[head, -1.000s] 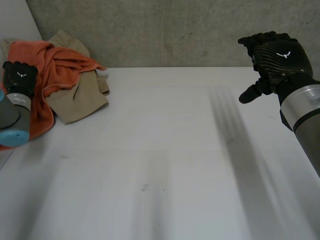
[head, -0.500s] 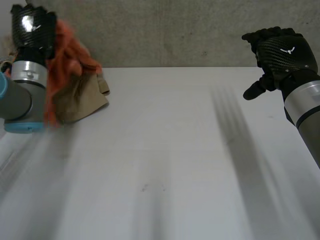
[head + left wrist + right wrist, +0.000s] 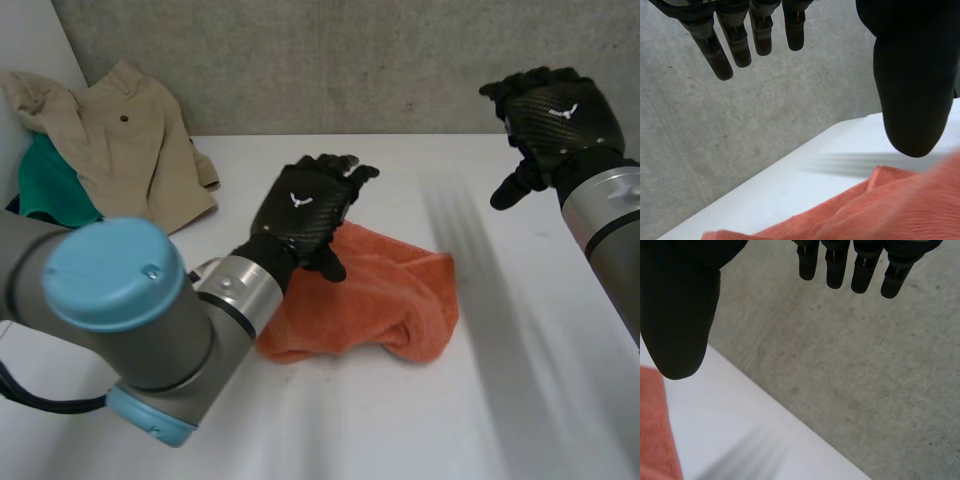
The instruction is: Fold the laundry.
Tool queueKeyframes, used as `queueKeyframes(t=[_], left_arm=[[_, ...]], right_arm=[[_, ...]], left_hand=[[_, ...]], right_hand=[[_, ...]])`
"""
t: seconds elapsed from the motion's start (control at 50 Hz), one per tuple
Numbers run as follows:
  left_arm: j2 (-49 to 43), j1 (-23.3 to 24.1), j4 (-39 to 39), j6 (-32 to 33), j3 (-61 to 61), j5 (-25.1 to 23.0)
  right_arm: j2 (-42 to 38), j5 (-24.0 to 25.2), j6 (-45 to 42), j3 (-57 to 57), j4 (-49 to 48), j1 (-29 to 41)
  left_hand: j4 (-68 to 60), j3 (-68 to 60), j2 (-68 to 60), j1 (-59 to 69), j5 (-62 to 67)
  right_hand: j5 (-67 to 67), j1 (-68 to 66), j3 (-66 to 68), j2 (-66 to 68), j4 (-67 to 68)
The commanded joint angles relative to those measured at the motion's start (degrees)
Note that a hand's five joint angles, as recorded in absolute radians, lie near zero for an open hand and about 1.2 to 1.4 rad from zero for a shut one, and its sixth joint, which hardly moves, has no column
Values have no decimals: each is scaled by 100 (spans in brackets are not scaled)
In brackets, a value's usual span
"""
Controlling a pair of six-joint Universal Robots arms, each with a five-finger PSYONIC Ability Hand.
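While the left hand [image 3: 305, 212] hovers over the middle of the table [image 3: 400, 430], its fingers [image 3: 735, 45] are stretched straight and its thumb [image 3: 910, 90] stands apart, so it is open and holds nothing. An orange towel [image 3: 385, 300] lies just under its palm, bunched in a loose, rumpled heap on the table. Whether the palm touches the towel cannot be told. The right hand [image 3: 555, 115] is raised near the grey wall [image 3: 350, 60], well apart from the towel. Its fingers are relaxed, its thumb points down, and it is empty as well. Beyond the left arm [image 3: 150, 310], well away from both hands, a beige shirt [image 3: 120, 140] lies crumpled against the wall, partly over a green cloth [image 3: 50, 190].
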State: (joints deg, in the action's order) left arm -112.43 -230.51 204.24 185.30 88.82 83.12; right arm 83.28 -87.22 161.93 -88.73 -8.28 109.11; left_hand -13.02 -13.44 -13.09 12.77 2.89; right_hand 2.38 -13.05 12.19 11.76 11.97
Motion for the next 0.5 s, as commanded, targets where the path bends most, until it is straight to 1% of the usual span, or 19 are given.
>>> queueKeyframes(t=[0.02,0.04,0.08,0.1,0.14,0.16,0.2,0.24,0.3,0.32,0.38,0.4,0.44,0.46,0.5], left_arm=[[1029,-687,-402,-64,328,73],[1187,-871,-481,-108,433,73],[1329,-1021,-560,-161,513,81],[1408,-1118,-665,-231,566,90],[1426,-1197,-815,-319,601,134],[1408,-1224,-1024,-406,619,221],[1356,-1233,-1263,-494,619,318],[1146,-1215,-1570,-513,619,476],[759,-1180,-1799,-521,531,582],[506,-1163,-1878,-521,453,608],[126,-1110,-1897,-565,250,609],[-145,-1049,-1914,-574,67,609],[-427,-943,-1932,-565,-154,609],[-707,-812,-1949,-548,-390,609],[-972,-680,-2002,-521,-628,617]], right_arm=[[-487,187,-627,408,764,22],[-584,353,-767,566,1184,40],[-707,556,-899,742,1652,49],[-821,765,-1013,926,2089,40],[-953,977,-1102,1103,2496,5],[-1093,1179,-1137,1260,2794,-12],[-1260,1338,-1164,1375,3033,-13],[-1523,1417,-1207,1533,3183,-13],[-1823,1470,-1260,1709,3174,14],[-2015,1497,-1304,1823,3174,22],[-2420,1471,-1436,2078,3174,31],[-2743,1445,-1575,2305,3174,49],[-2974,1436,-1708,2491,3148,58],[-3201,1435,-1856,2692,3131,49],[-3361,1444,-2015,2852,3069,58]], left_hand=[[79,121,86,-54,-66],[45,88,52,-20,-32],[-5,37,2,30,18],[-39,4,-32,64,52],[-89,-47,-82,114,102],[-239,-197,-233,265,253],[-375,-332,-368,400,388],[-392,-350,-386,418,405],[-392,-350,-386,418,405],[-392,-350,-386,418,405],[-476,-433,-469,501,489],[-543,-501,-536,568,556],[-795,-752,-788,820,808],[-946,-903,-939,971,959],[-1065,-1022,-1058,1090,1078]], right_hand=[[-238,305,-219,-176,-197],[-238,305,-219,-176,-197],[-238,305,-219,-176,-197],[-238,305,-219,-176,-197],[-238,305,-219,-176,-197],[-238,305,-219,-176,-197],[-238,305,-219,-176,-197],[-238,305,-219,-176,-197],[-197,265,-179,-135,-157],[154,-87,173,216,195],[208,-141,227,270,249],[208,-141,227,270,249],[208,-141,227,270,249],[208,-141,227,270,249],[208,-141,227,270,249]])
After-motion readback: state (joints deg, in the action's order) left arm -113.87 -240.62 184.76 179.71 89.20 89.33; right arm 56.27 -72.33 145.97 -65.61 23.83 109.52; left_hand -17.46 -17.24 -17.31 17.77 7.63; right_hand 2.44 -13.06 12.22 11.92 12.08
